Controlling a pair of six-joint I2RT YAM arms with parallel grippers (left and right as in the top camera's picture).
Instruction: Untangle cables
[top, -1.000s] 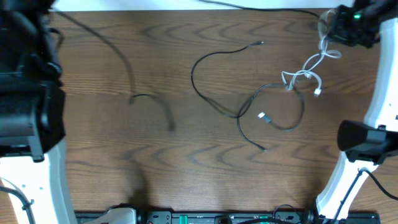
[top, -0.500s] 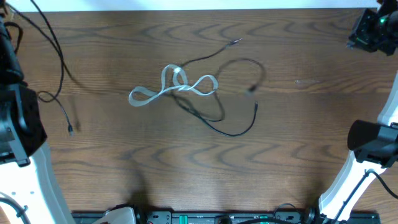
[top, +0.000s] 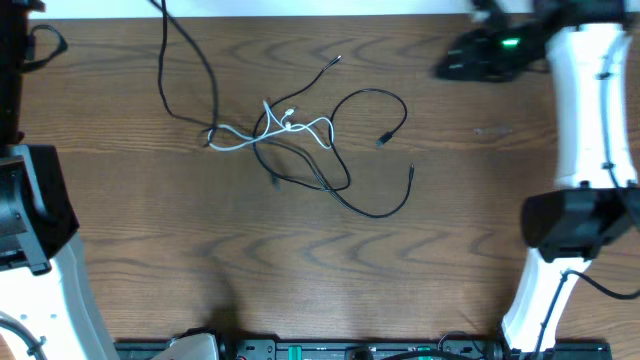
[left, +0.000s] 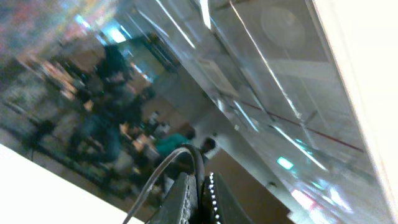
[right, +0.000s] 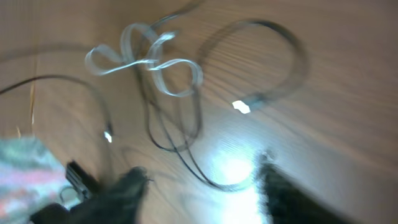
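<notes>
Left end effector (left: 199, 190) clenched on thin black cord (left: 185, 152). Right end effector (right: 199, 193) released; flat white cord (right: 146, 62) and second black cord (right: 301, 59) tangled ahead of it.

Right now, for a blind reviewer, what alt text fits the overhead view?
A white cord lies tangled with black cords in the middle of a wooden table. One black cord runs off the top edge at left; the right arm spans the right side.

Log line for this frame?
white cable: tangled with black cables | left gripper: shut on black cable | right gripper: open, empty
</notes>
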